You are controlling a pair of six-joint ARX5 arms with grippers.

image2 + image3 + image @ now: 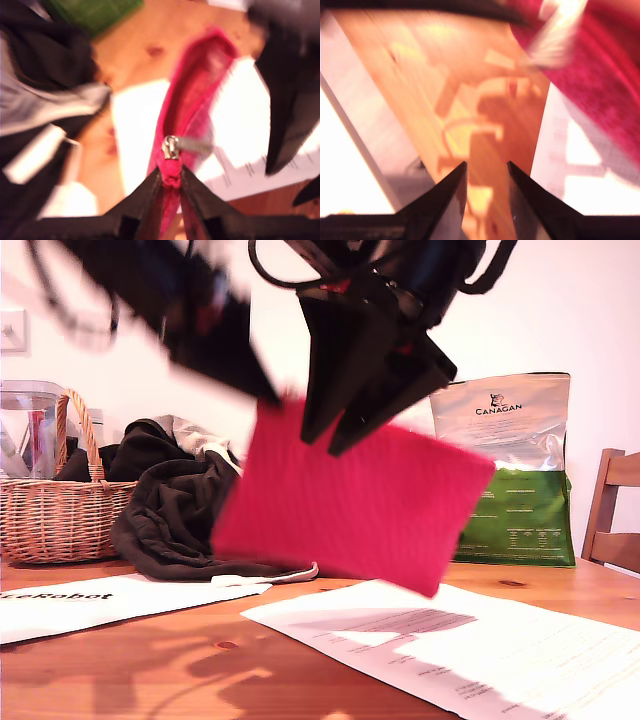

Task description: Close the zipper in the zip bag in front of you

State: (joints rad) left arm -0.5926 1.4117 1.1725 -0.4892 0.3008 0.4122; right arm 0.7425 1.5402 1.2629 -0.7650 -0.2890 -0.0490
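The red-pink zip bag (350, 500) hangs tilted in the air above the table. My first gripper (170, 172) is shut on the zip bag (195, 85) at its end, just behind the silver pull tab (171, 146) of the zipper. Beyond the tab the zipper's mouth (172, 107) gapes open. In the exterior view my first gripper (272, 398) holds the bag's upper corner on the exterior view's left. My second gripper (328, 440) hangs open at the bag's top edge, its fingers (452, 192) holding nothing, with the zip bag (605, 85) off to one side. All three views are blurred.
On the wooden table (150, 670) lie printed papers (470, 640) and a white sheet (90, 605). Behind stand a wicker basket (50, 510), a heap of dark clothes (170, 510) and a green-and-silver Canagan bag (520, 470). A wooden chair (615, 510) is at the exterior view's right.
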